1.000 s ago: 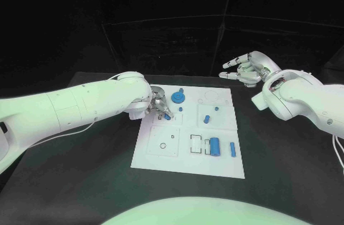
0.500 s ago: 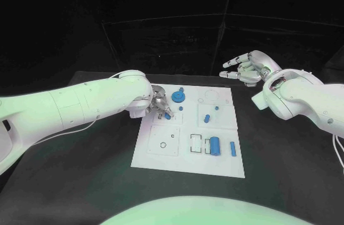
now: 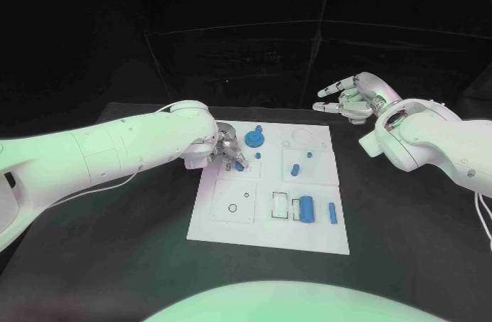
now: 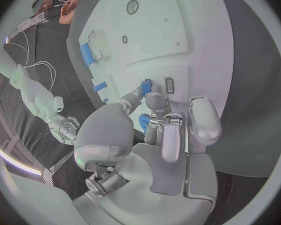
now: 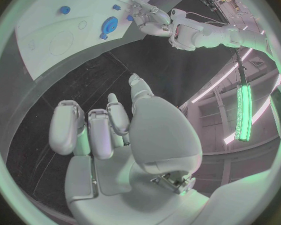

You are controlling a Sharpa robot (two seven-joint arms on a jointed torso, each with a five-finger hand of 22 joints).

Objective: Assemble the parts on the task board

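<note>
The white task board (image 3: 269, 226) lies in the middle of the black table. My left hand (image 3: 227, 150) hovers low over its far left part and pinches a small blue part (image 3: 239, 165) at its fingertips, a little above the board's surface. In the left wrist view the same small blue part (image 4: 145, 86) sits between the thumb tip and a finger of the left hand (image 4: 162, 122). My right hand (image 3: 350, 100) hangs above the table beyond the board's far right corner, fingers loosely bent and apart, holding nothing. The right wrist view shows that right hand (image 5: 112, 130) away from the board (image 5: 50, 20).
Other blue parts lie on the board: a round toothed piece (image 3: 255, 136) at the far edge, a short peg (image 3: 295, 170) in the middle, a thick cylinder (image 3: 308, 209) and a thin bar (image 3: 333, 213) at the near right. Bare black table (image 3: 123, 251) surrounds the board.
</note>
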